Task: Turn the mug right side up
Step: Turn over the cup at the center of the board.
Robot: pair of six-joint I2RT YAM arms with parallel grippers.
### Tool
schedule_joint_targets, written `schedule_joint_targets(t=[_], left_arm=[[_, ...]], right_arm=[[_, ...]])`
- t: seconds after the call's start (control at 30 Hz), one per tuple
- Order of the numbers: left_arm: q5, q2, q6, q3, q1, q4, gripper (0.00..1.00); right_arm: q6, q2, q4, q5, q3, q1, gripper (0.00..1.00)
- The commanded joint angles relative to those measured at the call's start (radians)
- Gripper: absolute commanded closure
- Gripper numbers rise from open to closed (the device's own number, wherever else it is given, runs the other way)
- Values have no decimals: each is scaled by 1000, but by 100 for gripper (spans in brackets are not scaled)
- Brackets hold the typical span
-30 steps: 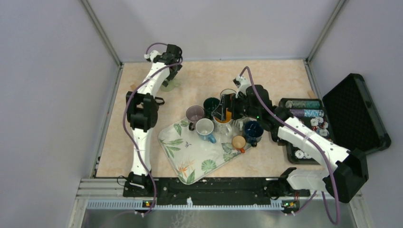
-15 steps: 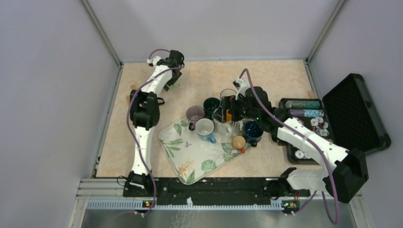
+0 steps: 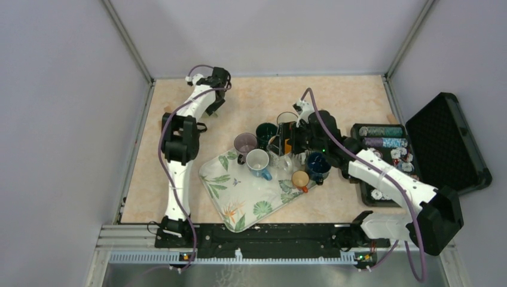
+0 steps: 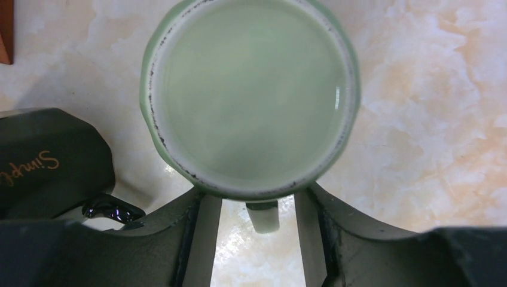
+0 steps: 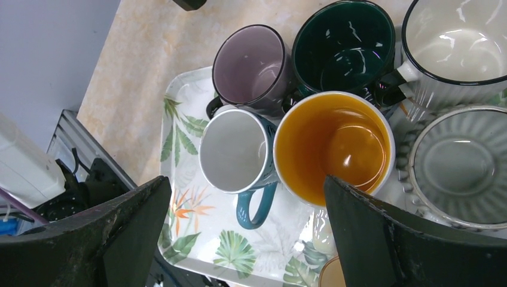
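straddling the stubby handle of the pale green mug (image 4: 251,95), the left gripper (image 4: 257,200) stood partly open, its dark fingers (image 4: 197,239) on either side with a gap to the handle on both, gripping nothing that showed. the mug sat bottom-up on the marbled beige table (image 4: 418,119) toward its far left corner, its round glossy base ringed by a speckled, unglazed foot. over at the leaf-printed tray (image 5: 185,113), the right gripper (image 5: 245,179) hung spread wide and empty above a white mug with a shiny orange inside (image 5: 332,149).
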Motion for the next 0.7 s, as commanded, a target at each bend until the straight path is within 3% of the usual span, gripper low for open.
schedule_joint_targets(t=[0.0, 0.67], left_arm=[[-2, -105, 65, -1, 7, 47, 44], [112, -72, 60, -2, 42, 57, 56]], right_arm=[[9, -6, 50, -7, -9, -8, 1], [14, -7, 60, -9, -23, -8, 1]])
